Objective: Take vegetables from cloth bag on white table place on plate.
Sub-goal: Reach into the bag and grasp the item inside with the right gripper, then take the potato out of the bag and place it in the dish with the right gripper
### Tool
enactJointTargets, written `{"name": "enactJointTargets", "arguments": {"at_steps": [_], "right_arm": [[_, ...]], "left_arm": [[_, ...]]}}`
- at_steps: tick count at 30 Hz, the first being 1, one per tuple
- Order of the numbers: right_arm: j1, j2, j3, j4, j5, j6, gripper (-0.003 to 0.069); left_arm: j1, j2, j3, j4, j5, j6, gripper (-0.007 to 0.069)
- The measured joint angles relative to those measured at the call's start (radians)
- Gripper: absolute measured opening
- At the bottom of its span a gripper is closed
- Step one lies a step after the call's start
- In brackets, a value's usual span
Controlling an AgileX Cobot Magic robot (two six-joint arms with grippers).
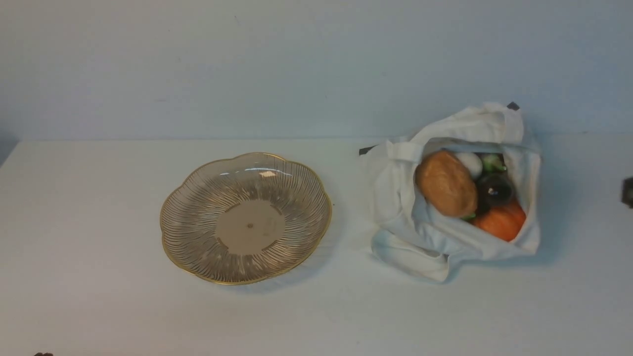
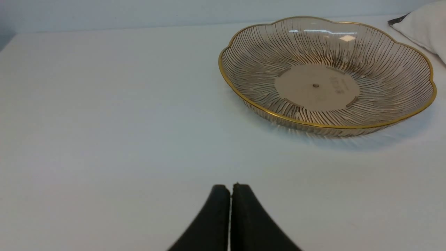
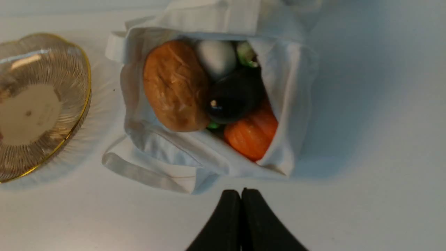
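Observation:
The white cloth bag (image 1: 435,247) lies open on the white table (image 1: 99,247) at the right. In it are a brown potato (image 1: 445,183), a white egg-shaped vegetable (image 1: 471,162), a green pepper (image 1: 492,162), a dark purple eggplant (image 1: 494,190) and an orange pumpkin (image 1: 499,222). The red one is hidden. The plate (image 1: 198,217) stands empty to the bag's left. My left gripper (image 2: 230,186) is shut and empty, short of the plate (image 2: 383,69). My right gripper (image 3: 240,191) is shut and empty, just short of the bag (image 3: 156,146), with the potato (image 3: 176,85) and pumpkin (image 3: 252,134) beyond.
A pale wall runs along the table's far edge behind the bag. A small dark object (image 1: 628,192) shows at the right edge of the front view. A dark tab (image 1: 366,150) sticks out at the bag's left.

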Motion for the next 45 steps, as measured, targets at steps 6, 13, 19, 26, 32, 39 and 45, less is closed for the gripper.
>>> {"name": "enactJointTargets", "arguments": {"at_steps": [6,13,19,26,32,39,45], "right_arm": [[0.148,0.226,-0.152,-0.042,-0.025,-0.010,-0.0001],[0.223,0.420,-0.277,-0.125,-0.041,-0.007,0.0144],[0.230,0.540,-0.324,-0.173,-0.054,0.002,0.0367],[0.230,0.654,-0.341,-0.245,-0.143,0.072,0.0629],[0.230,0.728,-0.341,-0.288,-0.164,0.112,0.0685],[0.230,0.727,-0.341,-0.295,-0.153,0.138,0.0534],[0.231,0.597,-0.341,-0.254,-0.025,0.150,0.0536]], "left_arm": [[0.000,0.000,0.000,0.000,0.000,0.000,-0.0008],[0.000,0.000,0.000,0.000,0.000,0.000,-0.0008],[0.000,0.000,0.000,0.000,0.000,0.000,-0.0008],[0.000,0.000,0.000,0.000,0.000,0.000,-0.0008],[0.000,0.000,0.000,0.000,0.000,0.000,-0.0008],[0.000,0.000,0.000,0.000,0.000,0.000,-0.0008],[0.000,0.000,0.000,0.000,0.000,0.000,-0.0008]]}}
